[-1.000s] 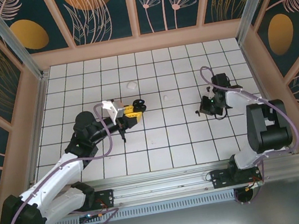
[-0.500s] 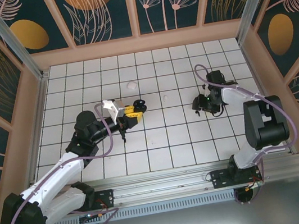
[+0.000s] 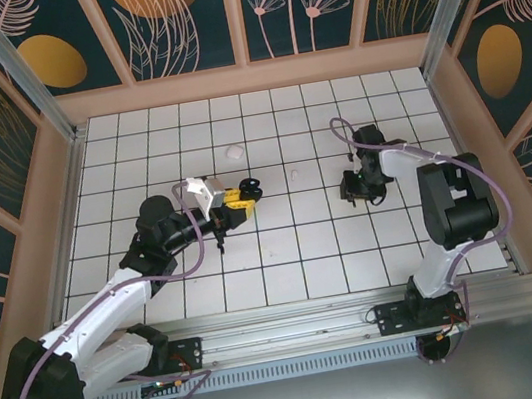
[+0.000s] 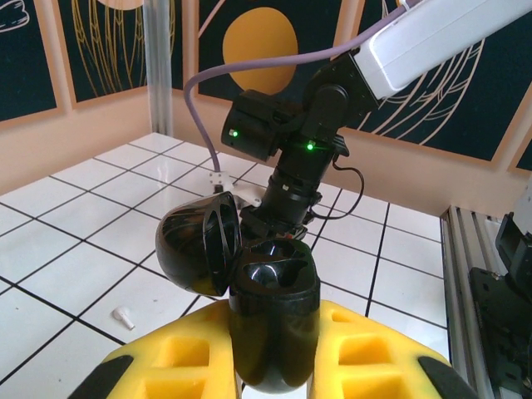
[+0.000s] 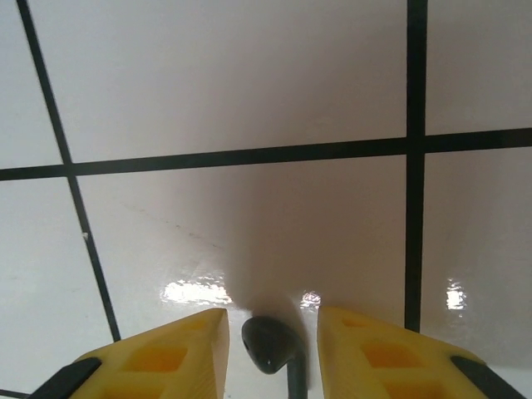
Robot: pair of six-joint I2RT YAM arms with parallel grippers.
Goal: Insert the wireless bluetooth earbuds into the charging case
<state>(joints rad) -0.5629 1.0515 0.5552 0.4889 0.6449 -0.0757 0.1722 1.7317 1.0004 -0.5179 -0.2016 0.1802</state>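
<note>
My left gripper (image 3: 239, 200) is shut on the black charging case (image 3: 250, 190), held above the tiles. In the left wrist view the case (image 4: 273, 320) stands upright between yellow fingers (image 4: 370, 345), its lid (image 4: 198, 249) swung open to the left and its sockets empty. My right gripper (image 3: 354, 190) points down at the floor, open. A black earbud (image 5: 270, 343) lies on the tile between its yellow fingers (image 5: 170, 362), with a gap on each side. One whitish earbud (image 3: 293, 174) lies on the floor between the two grippers; it shows left of the case as the small white earbud (image 4: 123, 316).
A rounded white lump (image 3: 234, 150) rests on the tiles far of the left gripper. The right arm (image 4: 291, 141) stands close behind the case in the left wrist view. Wooden walls (image 3: 247, 78) enclose the tiled floor.
The right gripper has moved left over the tiles, toward the middle. The left arm with the case has barely moved.
</note>
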